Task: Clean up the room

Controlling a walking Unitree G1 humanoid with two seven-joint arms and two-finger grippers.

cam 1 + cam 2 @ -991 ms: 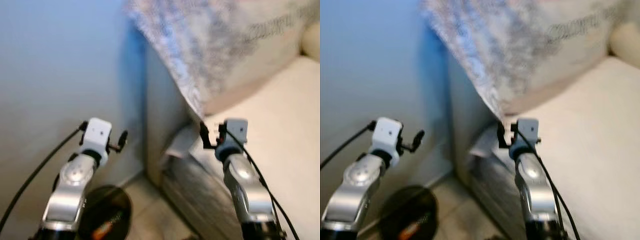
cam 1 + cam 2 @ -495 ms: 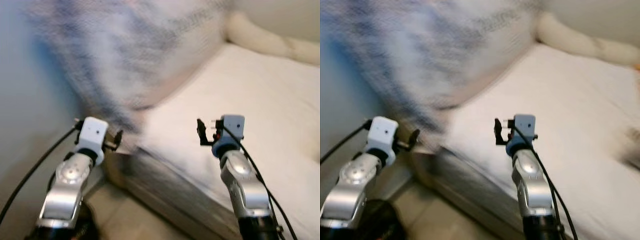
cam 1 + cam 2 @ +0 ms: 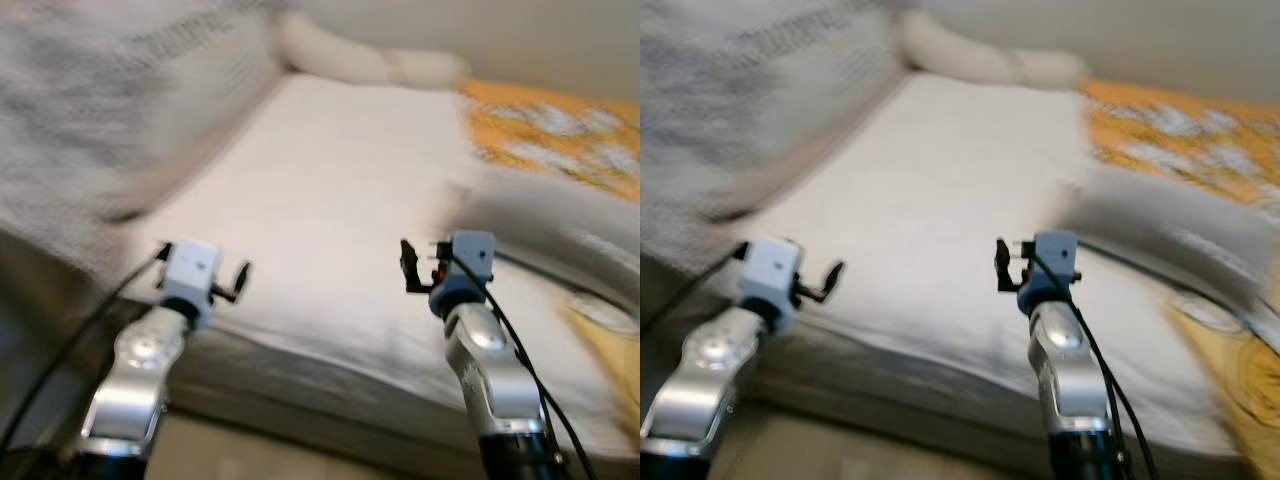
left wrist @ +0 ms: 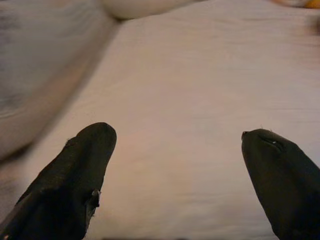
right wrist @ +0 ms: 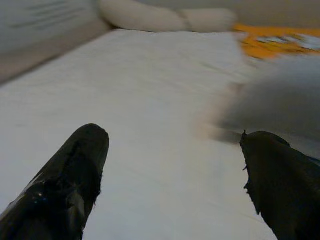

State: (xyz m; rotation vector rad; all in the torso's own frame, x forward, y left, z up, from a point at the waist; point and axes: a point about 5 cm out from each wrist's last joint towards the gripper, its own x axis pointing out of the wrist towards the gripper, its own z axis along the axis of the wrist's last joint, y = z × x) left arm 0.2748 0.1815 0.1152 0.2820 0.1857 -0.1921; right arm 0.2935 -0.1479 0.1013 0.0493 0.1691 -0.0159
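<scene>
White mattress (image 3: 330, 200) ahead, blurred; grey pillow (image 3: 540, 225) and orange cover (image 3: 560, 135) heaped on its far right. Left gripper (image 4: 177, 150) and right gripper (image 5: 172, 150) both spread wide, empty, near the bed's edge. Best let the view steady, then reach right for the pillow.

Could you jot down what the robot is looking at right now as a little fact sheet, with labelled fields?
Place: beside a bed with a white sheet
Head end: a grey patterned pillow and a cream bolster
Far side: an orange patterned cover and a grey blurred item lying on the sheet
Left gripper: open, holding nothing, over the sheet
Right gripper: open, holding nothing, pointing toward the grey item
Picture quality: blurred
</scene>
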